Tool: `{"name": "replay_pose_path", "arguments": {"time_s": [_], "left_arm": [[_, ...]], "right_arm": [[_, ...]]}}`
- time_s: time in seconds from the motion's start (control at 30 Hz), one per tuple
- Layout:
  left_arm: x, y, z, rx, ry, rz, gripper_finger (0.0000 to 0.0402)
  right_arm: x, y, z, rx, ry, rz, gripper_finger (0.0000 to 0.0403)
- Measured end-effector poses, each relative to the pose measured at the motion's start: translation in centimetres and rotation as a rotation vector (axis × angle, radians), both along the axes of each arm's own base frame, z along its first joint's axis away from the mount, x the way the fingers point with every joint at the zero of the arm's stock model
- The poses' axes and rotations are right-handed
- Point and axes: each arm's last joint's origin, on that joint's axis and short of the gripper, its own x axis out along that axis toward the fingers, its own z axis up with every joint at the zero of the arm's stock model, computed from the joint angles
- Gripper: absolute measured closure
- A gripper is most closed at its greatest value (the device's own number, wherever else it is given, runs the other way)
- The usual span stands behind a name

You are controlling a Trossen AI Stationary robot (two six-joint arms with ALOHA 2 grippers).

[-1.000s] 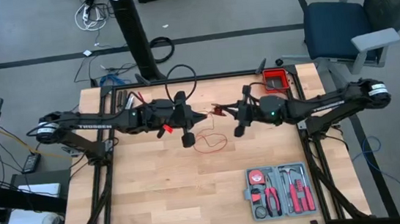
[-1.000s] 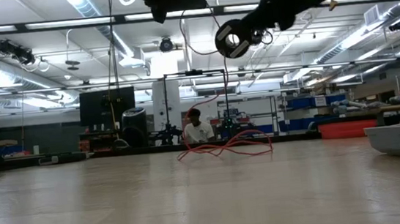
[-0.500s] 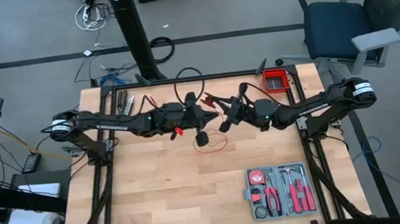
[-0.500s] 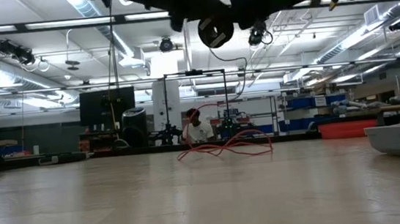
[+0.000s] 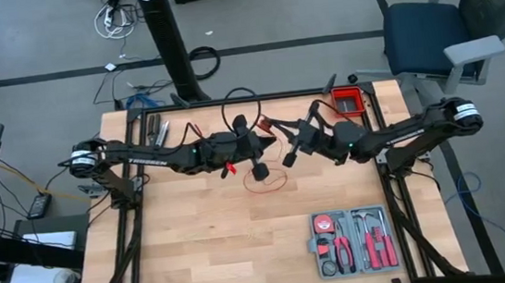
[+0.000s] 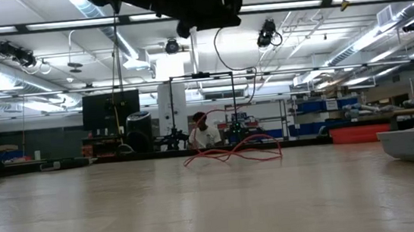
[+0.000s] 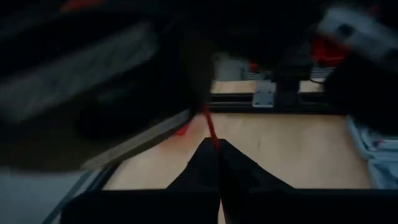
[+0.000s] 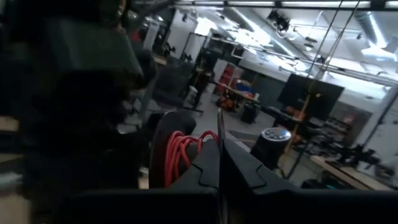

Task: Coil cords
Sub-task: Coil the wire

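Both my grippers are raised over the middle of the counter with the red cord between them.

Nearest me, the grey tool case (image 5: 353, 240) sits at the near right of the counter (image 5: 198, 249), well apart from the work. The cord's loose loops (image 5: 265, 179) lie mid-counter. Above them my left gripper (image 5: 265, 141) has its fingers pressed together, pinching the red cord (image 7: 209, 127). My right gripper (image 5: 282, 142), just beside it, also has its fingers pressed together, several red turns (image 8: 179, 152) bunched against them; whether it pinches the cord I cannot tell. At the far right corner sits a red bin (image 5: 350, 102).
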Motion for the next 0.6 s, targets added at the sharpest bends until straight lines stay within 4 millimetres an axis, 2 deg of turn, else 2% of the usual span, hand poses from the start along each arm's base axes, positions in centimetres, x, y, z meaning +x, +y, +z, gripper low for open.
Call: {"name": "replay_pose_path", "arguments": {"time_s": [0.3, 0.6], "left_arm": [[-0.3, 0.2, -0.5, 0.06, 0.07, 0.107, 0.0401], [-1.0, -0.4, -0.5, 0.152, 0.173, 0.091, 0.04]], "right_arm": [[-1.1, 1.0, 0.3, 0.088, 0.032, 0.076, 0.0401], [-2.2, 1.2, 0.1, 0.106, 0.136, 0.114, 0.0401]]}}
